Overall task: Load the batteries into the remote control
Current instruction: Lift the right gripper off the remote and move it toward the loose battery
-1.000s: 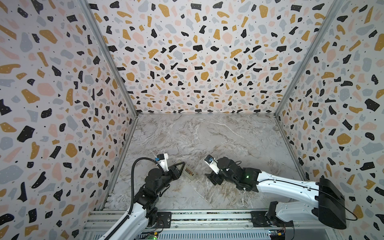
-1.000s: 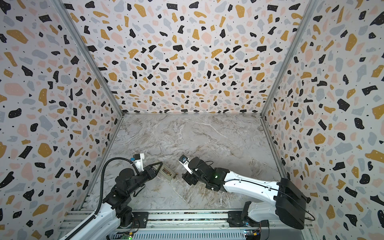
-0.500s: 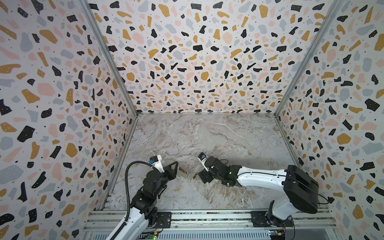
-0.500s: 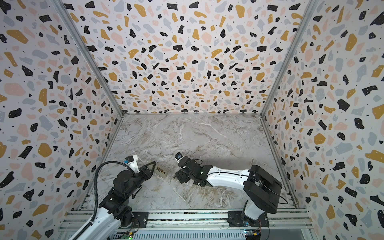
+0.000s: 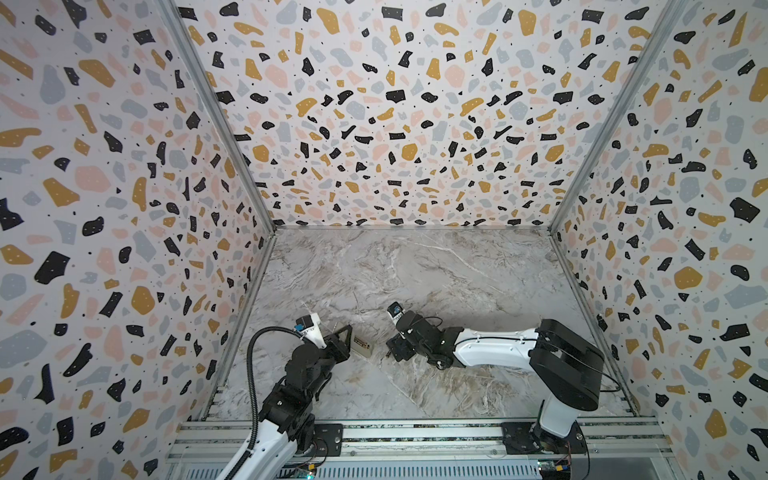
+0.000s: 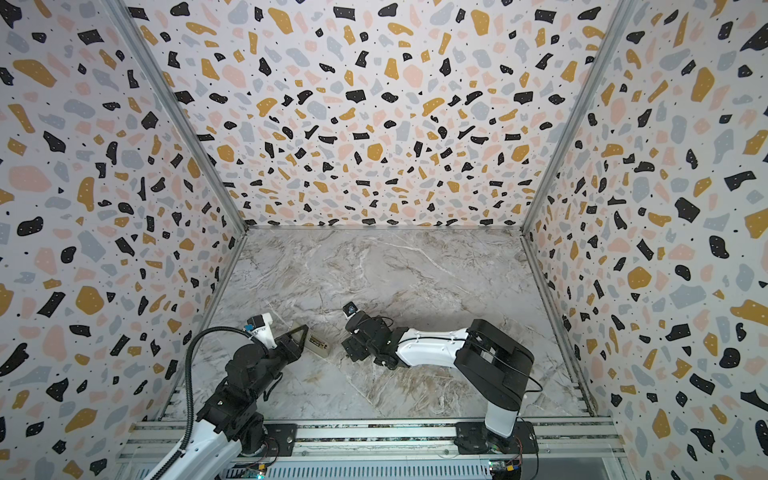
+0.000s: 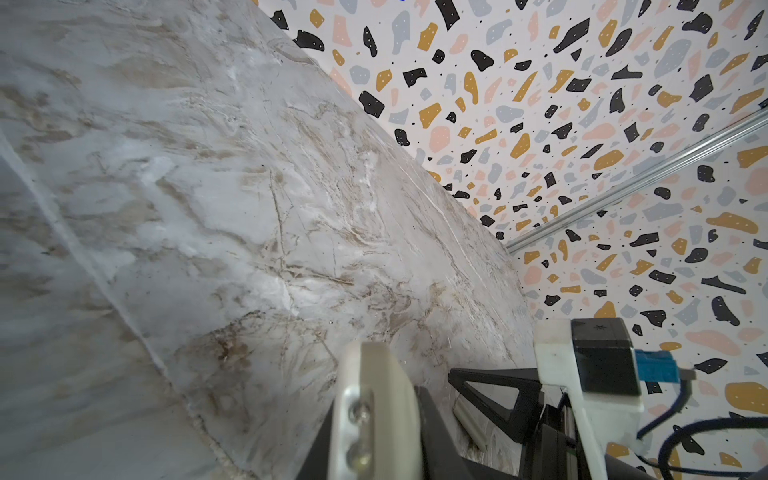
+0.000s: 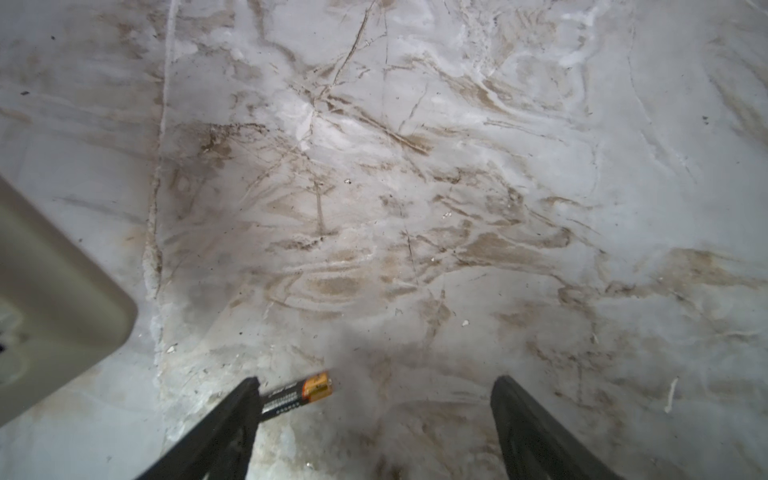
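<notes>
Remote: slim, pale cream-white plastic w/ rounded corners & small dark/reddish marks on its upper face. One end is pinched in the left claw; the rest sticks out toward mid-counter. The left wrist view shows it edge-on, w/ two shiny metal bits on the near end. Can't tell if the far end touches the counter.

One battery shows: black body w/ white print & an orange-copper end. It lies flat on the counter near the remote's corner, partly behind one finger of the wide-spread right claw, not gripped.
</notes>
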You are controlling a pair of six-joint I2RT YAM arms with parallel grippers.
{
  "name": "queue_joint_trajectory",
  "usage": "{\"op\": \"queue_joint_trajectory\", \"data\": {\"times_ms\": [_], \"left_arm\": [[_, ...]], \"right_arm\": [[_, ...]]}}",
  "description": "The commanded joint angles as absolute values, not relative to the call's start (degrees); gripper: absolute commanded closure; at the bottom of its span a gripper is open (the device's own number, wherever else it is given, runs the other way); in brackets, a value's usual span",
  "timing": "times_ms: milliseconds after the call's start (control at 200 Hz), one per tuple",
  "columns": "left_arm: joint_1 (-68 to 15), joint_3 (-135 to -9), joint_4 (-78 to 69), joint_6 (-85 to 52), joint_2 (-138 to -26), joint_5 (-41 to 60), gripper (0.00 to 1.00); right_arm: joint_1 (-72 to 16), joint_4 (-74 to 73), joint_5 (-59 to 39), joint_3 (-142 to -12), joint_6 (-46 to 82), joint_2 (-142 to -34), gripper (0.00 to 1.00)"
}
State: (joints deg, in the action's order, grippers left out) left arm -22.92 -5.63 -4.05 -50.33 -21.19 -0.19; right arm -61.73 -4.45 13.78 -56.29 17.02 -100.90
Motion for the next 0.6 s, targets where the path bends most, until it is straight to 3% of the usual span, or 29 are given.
{"op": "queue_joint_trajectory", "data": {"times_ms": [0,596], "left_arm": [[-22.5,-5.3,-5.9,-50.3,-20.3,-1.1,1.00],[-22.5,-4.2,-4.5,-52.7,-15.9,-3.7,1.00]], "right_arm": [[-62.0,-5.8,14.8,-58.4,18.2,-101.6,0.11],[-63.7,-5.4,15.5,-59.0,18.0,-106.8,0.14]]}}
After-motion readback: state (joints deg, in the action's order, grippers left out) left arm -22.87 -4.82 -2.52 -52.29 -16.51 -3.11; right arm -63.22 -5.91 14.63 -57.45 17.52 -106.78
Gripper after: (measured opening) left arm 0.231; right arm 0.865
